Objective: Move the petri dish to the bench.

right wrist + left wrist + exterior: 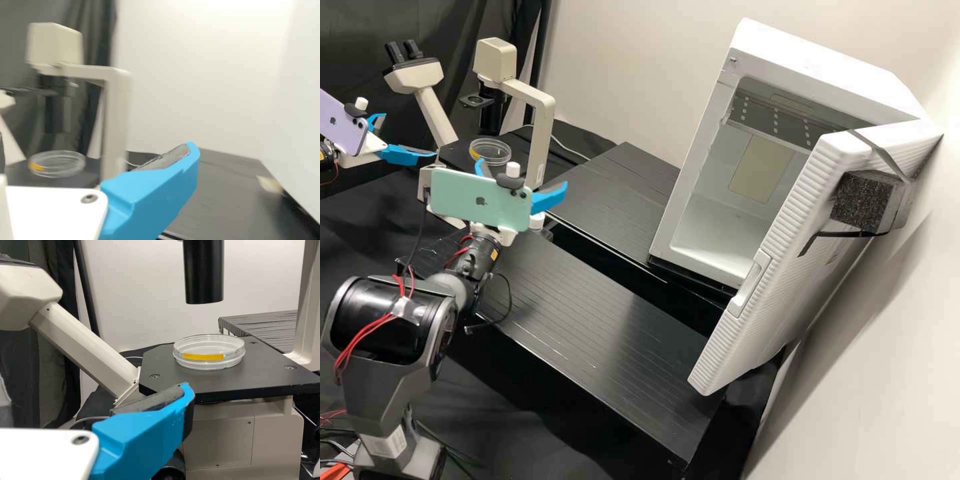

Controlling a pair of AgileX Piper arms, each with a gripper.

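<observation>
High view: the petri dish [492, 157] is sitting on the stage [162, 366], left gripper [410, 135] hanging wide at nine o'clock, right gripper [523, 172] wide at four.

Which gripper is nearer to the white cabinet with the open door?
Right. The right gripper hangs in front of the microscope, left of the cabinet in the high view; the left gripper is farther off, near that view's left edge.
</observation>
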